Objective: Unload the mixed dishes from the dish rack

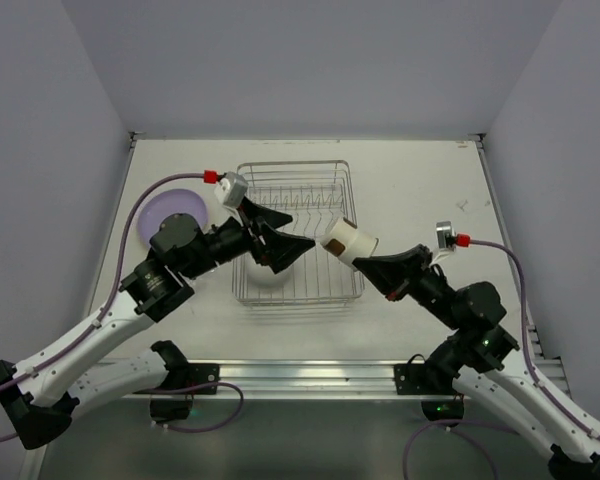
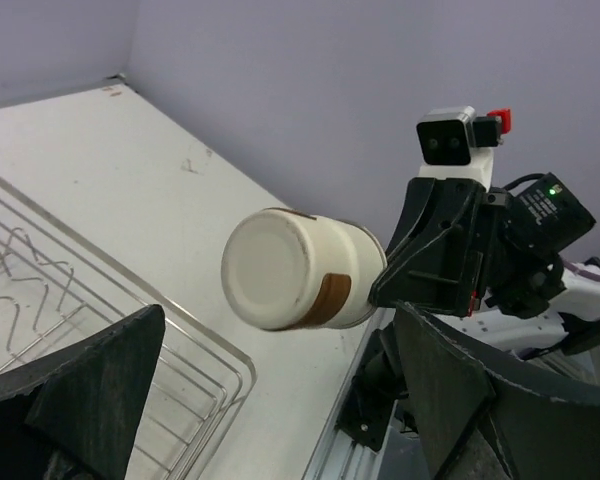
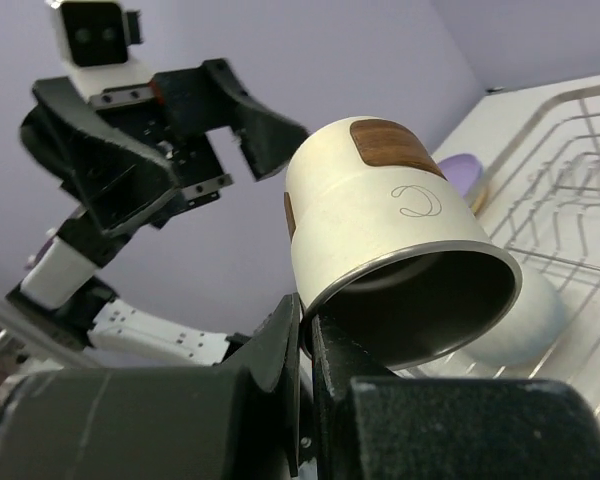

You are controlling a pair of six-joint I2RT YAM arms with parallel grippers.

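Cup (image 1: 350, 242) pinched by rim in right jaws above dish rack (image 1: 298, 183); left jaws wide, empty.

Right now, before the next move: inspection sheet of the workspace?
Surface: white table; scuff at far right.
Job's things: rack mid-table; bowl in its near-left part; purple plate on the table left of the rack; cup held in the air over the rack's right side.
Clutter: nothing seen.
Grippers: left end effector open, facing the cup's base; right end effector shut on the cup's rim.
Cables: purple; left cable and right cable each run along their arm.
Surroundings: plain walls on three sides.
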